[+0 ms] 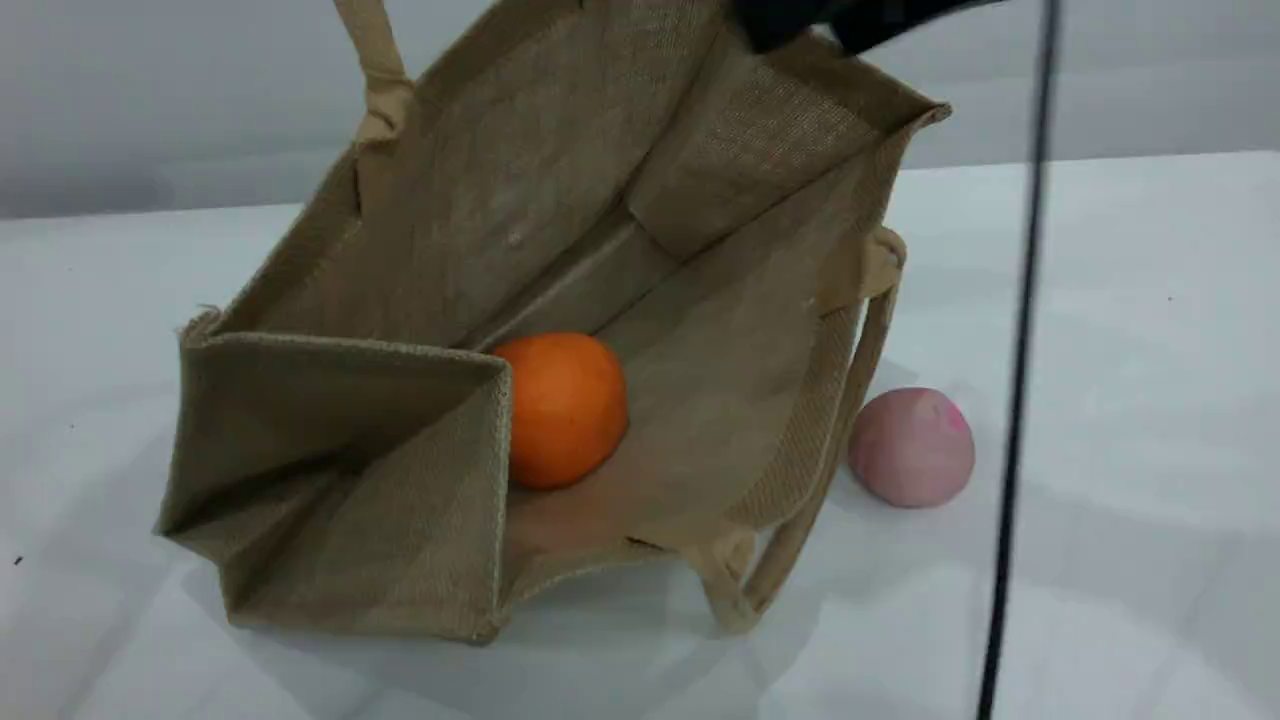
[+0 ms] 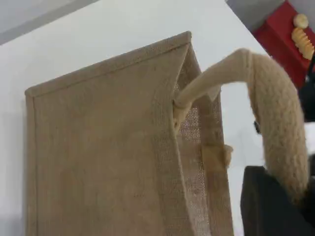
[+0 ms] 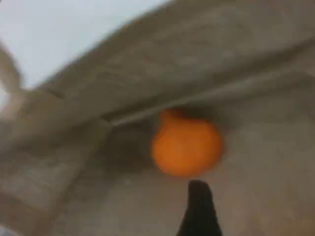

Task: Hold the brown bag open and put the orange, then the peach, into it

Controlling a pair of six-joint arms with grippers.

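Left gripper (image 2: 275, 209): clamped on the upper handle (image 2: 278, 118), with the loop draped over the dark fingertip and pulled up taut. Right gripper (image 1: 822, 18): at the top edge above the bag mouth, clear of the fruit. Only one fingertip (image 3: 198, 211) shows in the wrist view, but the jaws are wide apart.

Brown bag (image 1: 560, 170): tipped over and propped open. One broad wall lies on the table, the opposite wall is hoisted by the held handle. The mouth faces the scene camera and slightly up, and the base fold is at the far end. The long axis of the mouth runs from the near-left gusset, creased inward, to the far-right gusset.

Orange (image 1: 565, 408): inside the bag, resting on the lower wall just in front of the base fold and beside the creased near-left gusset. The right wrist view is blurred, but the neck bump seems to point toward the base fold.

Lower handle (image 1: 842, 395): slack, trailing off the rim onto the table.

Peach (image 1: 912, 447): outside the bag on the white table (image 1: 1150, 350), just right of the lower handle, with its pink blotch up and to the right. I can't tell if it touches the handle.

Thin dark cable (image 1: 1017, 350): hangs across the right of the scene view.
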